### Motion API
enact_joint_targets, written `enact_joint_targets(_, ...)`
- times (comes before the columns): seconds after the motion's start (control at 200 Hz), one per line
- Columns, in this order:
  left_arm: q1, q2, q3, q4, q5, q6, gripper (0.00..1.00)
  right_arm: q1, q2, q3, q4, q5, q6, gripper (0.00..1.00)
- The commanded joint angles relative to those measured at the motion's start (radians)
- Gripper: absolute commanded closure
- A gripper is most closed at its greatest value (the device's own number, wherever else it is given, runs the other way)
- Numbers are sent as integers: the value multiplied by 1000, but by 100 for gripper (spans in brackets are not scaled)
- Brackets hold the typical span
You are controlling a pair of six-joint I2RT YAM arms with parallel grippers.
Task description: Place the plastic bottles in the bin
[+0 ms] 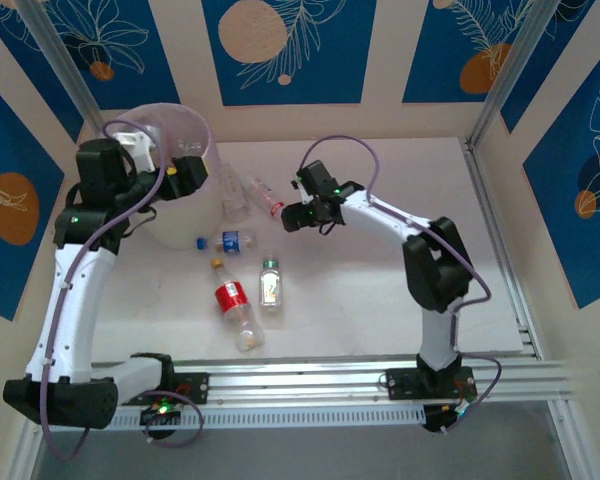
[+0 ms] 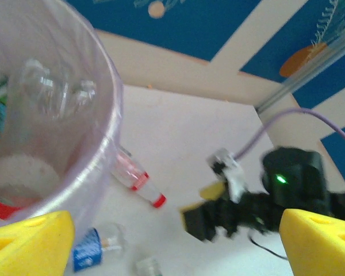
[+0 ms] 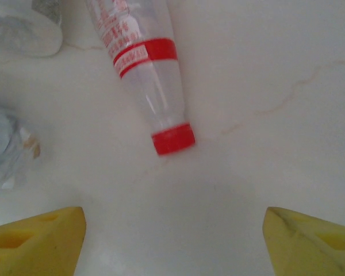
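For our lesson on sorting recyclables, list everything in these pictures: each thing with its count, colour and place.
bin: one, translucent pale pink, far left of the table
bottle in the bin: at least one, clear; full count cannot be told
clear bottle: one, colourless, right beside the bin
red-capped bottle: one, clear with red print, mid-table, far side
blue-labelled bottle: one, clear, just in front of the bin
red-labelled bottle: one, clear, near centre
green-capped bottle: one, clear, beside the red-labelled bottle
table: one, white
left gripper: one, yellow fingertips, open over the bin
right gripper: one, yellow fingertips, open by the red-capped bottle
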Motion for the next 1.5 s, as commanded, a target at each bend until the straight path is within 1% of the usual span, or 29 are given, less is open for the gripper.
enact_joint_targets(0.0, -84, -39, -21, -30, -39, -33, 8, 10, 81, 90, -6, -10, -6, 19)
enact_joint_targets(0.04, -109, -50, -27, -76, -94, -22, 8, 11, 111, 117, -10, -16, 0, 19)
enact_joint_targets(0.1, -146, -78, -54, -123, -143, -25, 9, 13, 144, 157, -30, -20, 21, 20)
enact_joint_targets(0.185, -210, -131, -99, -195, -228, -37, 9, 13, 128, 141, -3, -40, 57, 21)
enact_joint_targets(0.285, -268, -198, -160, -262, -313, -78, 9, 11, 88, 133, -12, -61, 69, 19)
enact_joint_targets(0.38, -315, -250, -230, -296, -354, -138, 10, -1, 40, 116, -42, -77, 71, 16)
enact_joint_targets(0.475, -384, -273, -300, -334, -398, -207, 10, -24, -35, 58, -48, -100, 87, 15)
enact_joint_targets(0.575, -450, -282, -390, -347, -457, -311, 9, -56, -134, -22, -47, -110, 111, 13)
enact_joint_targets(0.735, -487, -278, -550, -265, -460, -438, 9, -108, -303, -158, -55, -120, 147, 11)
enact_joint_targets(0.875, -496, -248, -716, -94, -412, -532, 12, -139, -438, -279, -65, -96, 154, 10)
enact_joint_targets(0.975, -502, -214, -779, -16, -402, -563, 13, -162, -504, -358, -69, -80, 163, 10)
enact_joint_targets(1.05, -505, -197, -806, 18, -405, -569, 13, -175, -540, -411, -71, -73, 172, 10)
enact_joint_targets(1.225, -507, -123, -892, 159, -333, -607, 13, -189, -579, -495, -57, -74, 209, 10)
enact_joint_targets(1.305, -517, -93, -916, 209, -332, -617, 13, -187, -585, -513, -52, -76, 225, 10)
enact_joint_targets(1.406, -517, -76, -908, 198, -355, -596, 16, -185, -592, -525, -50, -78, 235, 10)
enact_joint_targets(1.496, -516, -67, -902, 191, -364, -586, 22, -182, -598, -529, -51, -77, 235, 10)
